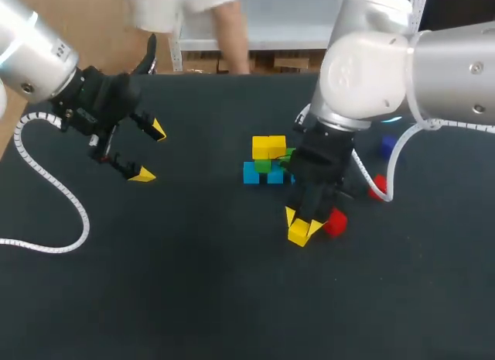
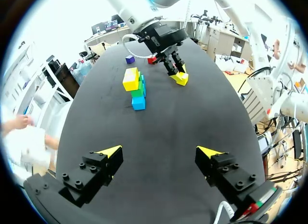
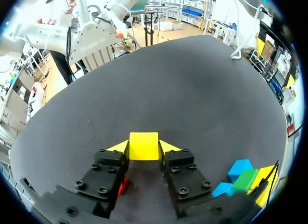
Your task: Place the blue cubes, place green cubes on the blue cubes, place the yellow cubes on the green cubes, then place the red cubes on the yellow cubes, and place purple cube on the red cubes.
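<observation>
A stack stands mid-table, with blue cubes (image 1: 251,173) at the bottom, green cubes (image 1: 264,166) on them and yellow cubes (image 1: 268,146) on top. The left wrist view shows it as yellow (image 2: 130,78), green (image 2: 138,91) and blue (image 2: 138,102). My right gripper (image 1: 302,224) is low on the table in front of the stack, shut on a loose yellow cube (image 3: 143,145) that sits between its fingertips (image 3: 169,147). A red cube (image 1: 335,222) lies right beside it. My left gripper (image 1: 150,152) hangs open and empty at the left, far from the cubes.
Another red cube (image 1: 377,186) and a purple cube (image 1: 387,145) lie to the right of the stack, near my right arm's white cable (image 1: 390,170). The left arm's coiled cable (image 1: 54,186) trails over the table's left side. Dark bare table (image 1: 193,290) stretches in front.
</observation>
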Action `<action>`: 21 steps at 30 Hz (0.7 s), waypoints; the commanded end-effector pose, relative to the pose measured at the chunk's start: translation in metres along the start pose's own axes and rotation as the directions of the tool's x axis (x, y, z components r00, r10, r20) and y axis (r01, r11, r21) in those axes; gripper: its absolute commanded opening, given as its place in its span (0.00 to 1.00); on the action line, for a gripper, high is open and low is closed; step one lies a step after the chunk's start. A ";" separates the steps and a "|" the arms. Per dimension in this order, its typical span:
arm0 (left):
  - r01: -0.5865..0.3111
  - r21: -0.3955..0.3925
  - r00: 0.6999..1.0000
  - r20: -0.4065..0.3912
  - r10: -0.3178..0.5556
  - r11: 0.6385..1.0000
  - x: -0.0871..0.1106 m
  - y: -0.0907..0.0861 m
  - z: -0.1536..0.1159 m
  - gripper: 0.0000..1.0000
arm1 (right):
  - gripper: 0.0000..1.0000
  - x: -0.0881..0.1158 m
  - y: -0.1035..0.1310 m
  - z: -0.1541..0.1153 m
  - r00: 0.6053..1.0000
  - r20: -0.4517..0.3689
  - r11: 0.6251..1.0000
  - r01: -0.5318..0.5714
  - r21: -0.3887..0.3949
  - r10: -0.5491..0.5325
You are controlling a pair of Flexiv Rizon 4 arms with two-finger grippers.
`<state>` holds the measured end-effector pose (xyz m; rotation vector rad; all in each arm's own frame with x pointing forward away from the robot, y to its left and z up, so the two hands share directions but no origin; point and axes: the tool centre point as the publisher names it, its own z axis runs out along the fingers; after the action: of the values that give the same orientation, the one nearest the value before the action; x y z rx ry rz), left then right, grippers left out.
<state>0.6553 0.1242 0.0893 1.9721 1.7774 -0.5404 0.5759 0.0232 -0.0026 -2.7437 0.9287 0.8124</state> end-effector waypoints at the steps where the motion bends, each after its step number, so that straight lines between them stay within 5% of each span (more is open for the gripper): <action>1: -0.003 0.001 1.000 0.002 0.003 1.000 0.001 0.001 0.000 1.00 | 0.00 -0.003 0.003 -0.014 1.000 0.006 1.000 -0.018 0.025 0.018; 9: -0.003 0.001 1.000 0.002 0.003 1.000 0.001 0.001 0.000 1.00 | 0.00 0.004 0.008 -0.061 0.984 0.017 0.974 -0.177 0.143 0.176; 21: -0.003 0.001 1.000 0.002 0.003 1.000 0.001 0.001 0.000 1.00 | 0.00 0.032 -0.002 -0.104 0.885 0.052 0.838 -0.455 0.302 0.462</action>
<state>0.6553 0.1243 0.0892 1.9721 1.7776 -0.5404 0.6479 -0.0189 0.0684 -2.3388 1.5927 0.6650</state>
